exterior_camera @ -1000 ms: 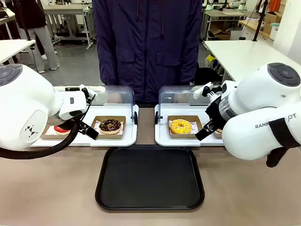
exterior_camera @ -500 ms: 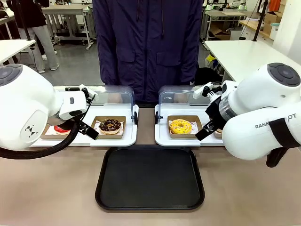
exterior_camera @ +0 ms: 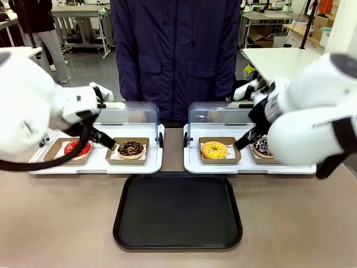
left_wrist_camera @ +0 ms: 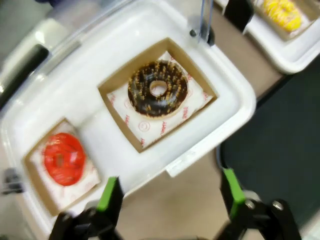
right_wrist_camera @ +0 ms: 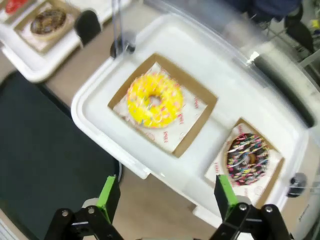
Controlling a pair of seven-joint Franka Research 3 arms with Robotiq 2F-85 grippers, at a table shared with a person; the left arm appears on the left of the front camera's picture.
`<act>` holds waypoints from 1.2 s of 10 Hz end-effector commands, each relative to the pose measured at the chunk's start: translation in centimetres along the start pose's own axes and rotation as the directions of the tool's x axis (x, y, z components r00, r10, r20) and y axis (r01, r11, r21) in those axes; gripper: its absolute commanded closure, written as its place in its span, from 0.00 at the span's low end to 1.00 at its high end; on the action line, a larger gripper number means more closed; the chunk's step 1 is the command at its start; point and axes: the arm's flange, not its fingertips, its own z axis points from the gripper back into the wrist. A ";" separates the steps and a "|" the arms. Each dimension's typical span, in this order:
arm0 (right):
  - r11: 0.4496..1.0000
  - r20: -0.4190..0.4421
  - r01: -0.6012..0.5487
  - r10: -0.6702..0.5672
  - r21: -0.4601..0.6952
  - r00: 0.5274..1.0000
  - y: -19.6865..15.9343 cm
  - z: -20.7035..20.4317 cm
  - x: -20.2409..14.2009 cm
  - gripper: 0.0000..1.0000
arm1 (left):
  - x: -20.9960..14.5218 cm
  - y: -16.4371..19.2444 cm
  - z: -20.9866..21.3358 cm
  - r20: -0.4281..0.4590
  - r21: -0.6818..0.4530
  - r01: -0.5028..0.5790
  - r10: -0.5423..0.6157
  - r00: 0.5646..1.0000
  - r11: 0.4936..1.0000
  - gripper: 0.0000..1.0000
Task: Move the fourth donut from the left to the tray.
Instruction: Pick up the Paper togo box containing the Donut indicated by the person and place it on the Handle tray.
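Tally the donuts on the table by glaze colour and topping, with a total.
Red donut: 1
Chocolate donut with tan crumbs: 1
Yellow donut: 1
Dark donut with pink and white sprinkles: 1
Total: 4

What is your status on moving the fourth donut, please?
Left pincer open, empty. Right pincer open, above the white tray. Fourth donut in that tray, not yet on black tray. Yellow donut beside it.

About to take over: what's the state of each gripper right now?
Left gripper: open, holding nothing.
Right gripper: open, holding nothing.
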 end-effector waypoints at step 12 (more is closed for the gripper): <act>0.942 0.493 -0.166 0.001 0.291 0.870 -29.9 15.0 -16.8 0.00 | -16.5 30.7 17.3 0.409 -0.421 0.232 -0.045 0.912 0.877 0.00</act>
